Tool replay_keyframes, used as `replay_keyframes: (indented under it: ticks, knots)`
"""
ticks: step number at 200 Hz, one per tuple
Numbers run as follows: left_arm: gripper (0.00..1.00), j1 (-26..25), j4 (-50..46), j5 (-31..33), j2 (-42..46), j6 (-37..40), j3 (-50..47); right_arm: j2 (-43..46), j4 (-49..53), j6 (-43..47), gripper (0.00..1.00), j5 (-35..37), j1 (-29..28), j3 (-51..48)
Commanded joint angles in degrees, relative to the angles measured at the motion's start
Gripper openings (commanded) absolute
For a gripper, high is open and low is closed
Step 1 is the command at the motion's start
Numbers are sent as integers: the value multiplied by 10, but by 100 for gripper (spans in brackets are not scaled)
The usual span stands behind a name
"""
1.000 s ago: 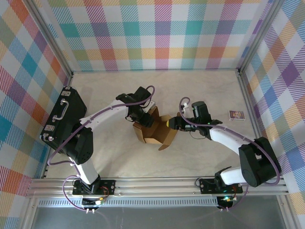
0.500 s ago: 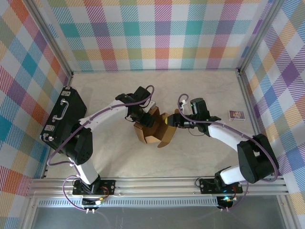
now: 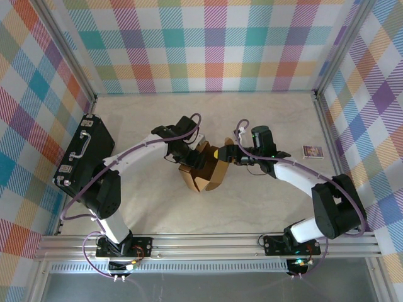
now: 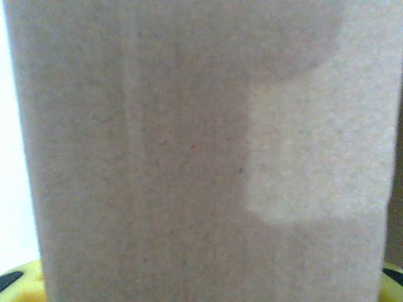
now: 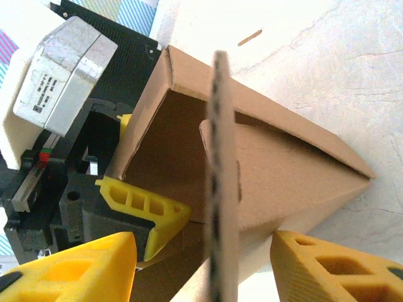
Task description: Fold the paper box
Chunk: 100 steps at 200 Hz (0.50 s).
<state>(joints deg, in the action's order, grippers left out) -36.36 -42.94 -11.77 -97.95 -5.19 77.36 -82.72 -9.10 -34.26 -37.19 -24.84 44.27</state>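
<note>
No legible text anywhere. Tiny print on the silver label [image 5: 60,82] atop the black housing [image 5: 75,189], too blurred to read. Printed face on the small purple-edged packet [image 3: 313,151], too small to make out. Pale sticker [image 3: 65,168] on the black case [image 3: 85,157], unreadable.

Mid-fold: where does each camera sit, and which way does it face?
Top external: above, behind the bases, looking down on the table; both arms, left gripper and right gripper at the paper box.
Left wrist: close against the box's cardboard; own fingertips at bottom corners.
Right wrist: faces the box, a flap edge between its own fingers.
Shared: top and right wrist show the left gripper.
</note>
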Motion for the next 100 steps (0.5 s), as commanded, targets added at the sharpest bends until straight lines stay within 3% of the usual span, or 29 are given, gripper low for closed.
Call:
replay_keyframes:
  ticks: [1,100]
  knots:
    - [59,-11,15,-36,30,-25,-5,-5,-37,-15,59,-21,-8,3]
    - [82,-10,67,-68,84,-82,-51,-15,-43,-18,59,-9,-8,-12]
